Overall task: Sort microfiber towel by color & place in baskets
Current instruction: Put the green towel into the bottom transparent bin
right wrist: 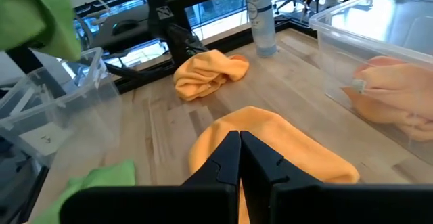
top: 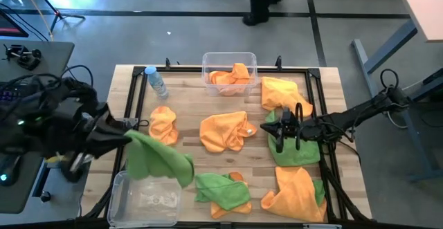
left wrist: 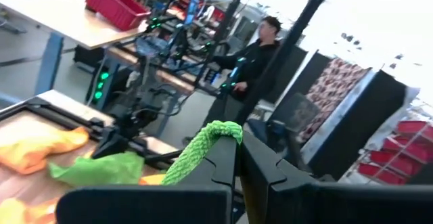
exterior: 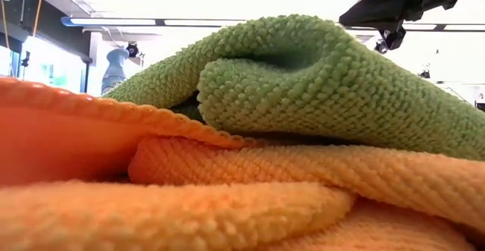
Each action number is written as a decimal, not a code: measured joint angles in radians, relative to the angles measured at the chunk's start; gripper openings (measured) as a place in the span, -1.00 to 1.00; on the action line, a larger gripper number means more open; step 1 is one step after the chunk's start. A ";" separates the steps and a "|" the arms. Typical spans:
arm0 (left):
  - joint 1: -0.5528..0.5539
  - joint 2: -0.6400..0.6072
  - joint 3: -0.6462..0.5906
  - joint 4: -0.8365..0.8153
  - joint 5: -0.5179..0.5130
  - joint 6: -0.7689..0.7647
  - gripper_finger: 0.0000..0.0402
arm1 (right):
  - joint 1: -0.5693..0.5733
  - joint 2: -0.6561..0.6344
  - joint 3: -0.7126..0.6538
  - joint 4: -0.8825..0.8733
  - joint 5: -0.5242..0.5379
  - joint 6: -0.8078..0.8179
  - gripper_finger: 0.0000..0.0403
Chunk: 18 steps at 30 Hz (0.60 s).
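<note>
Meanwhile left gripper (top: 128, 136) clamped a green microfiber towel (top: 160, 158) above the clear plastic basket (top: 122, 200); right gripper (top: 279, 136), fingers closed empty, hovered beside an orange towel (top: 225, 131).

Wooden table (top: 187, 111), black-framed.
On it: orange towels (top: 223, 132) scattered, green towels (top: 296, 151) among them, water bottle (top: 156, 81) at far left, one clear basket (top: 229, 61) far centre, another basket (top: 147, 200) near left corner.
</note>
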 joint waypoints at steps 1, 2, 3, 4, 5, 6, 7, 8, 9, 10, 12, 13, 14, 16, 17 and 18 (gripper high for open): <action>-0.024 0.007 0.000 0.034 -0.018 0.022 -1.00 | 0.003 0.000 0.000 0.000 0.000 0.004 -1.00; -0.047 0.015 0.000 0.070 -0.038 0.044 -1.00 | 0.006 0.000 0.000 0.000 0.000 0.007 -1.00; -0.071 0.024 0.000 0.105 -0.061 0.068 -1.00 | 0.008 0.000 0.000 0.000 0.000 0.017 -1.00; -0.098 0.032 0.000 0.139 -0.085 0.092 -1.00 | 0.009 0.000 0.000 0.000 -0.001 0.023 -1.00; -0.124 0.042 0.000 0.172 -0.113 0.115 -1.00 | 0.011 0.000 0.000 0.000 0.000 0.024 -1.00; -0.149 0.051 0.000 0.204 -0.142 0.138 -1.00 | 0.013 0.000 0.000 0.000 0.000 0.024 -1.00; -0.175 0.062 0.000 0.236 -0.173 0.156 -1.00 | 0.017 0.000 0.000 0.000 0.000 0.024 -1.00; -0.200 0.073 0.000 0.269 -0.208 0.173 -1.00 | 0.020 0.000 0.000 0.000 0.003 0.024 -1.00; -0.223 0.085 0.000 0.300 -0.244 0.190 -1.00 | 0.025 0.000 0.000 0.000 0.009 0.024 -1.00; -0.248 0.097 0.000 0.331 -0.284 0.209 -1.00 | 0.029 0.000 0.000 0.000 0.015 0.024 -1.00; -0.286 0.120 0.000 0.387 -0.358 0.239 -1.00 | 0.038 0.000 0.000 0.000 0.028 0.024 -1.00; -0.297 0.130 0.000 0.400 -0.359 0.242 -1.00 | 0.042 0.000 0.000 0.000 0.036 0.024 -1.00; -0.303 0.138 0.000 0.413 -0.360 0.240 -1.00 | 0.046 0.000 0.000 0.000 0.039 0.024 -1.00; -0.310 0.156 0.000 0.429 -0.362 0.217 -1.00 | 0.050 0.000 0.000 0.000 0.039 0.027 -1.00; -0.310 0.164 0.000 0.431 -0.362 0.207 -1.00 | 0.051 0.000 0.000 0.000 0.039 0.036 -1.00; -0.310 0.171 0.000 0.431 -0.362 0.193 -1.00 | 0.051 0.000 0.000 0.000 0.039 0.045 -1.00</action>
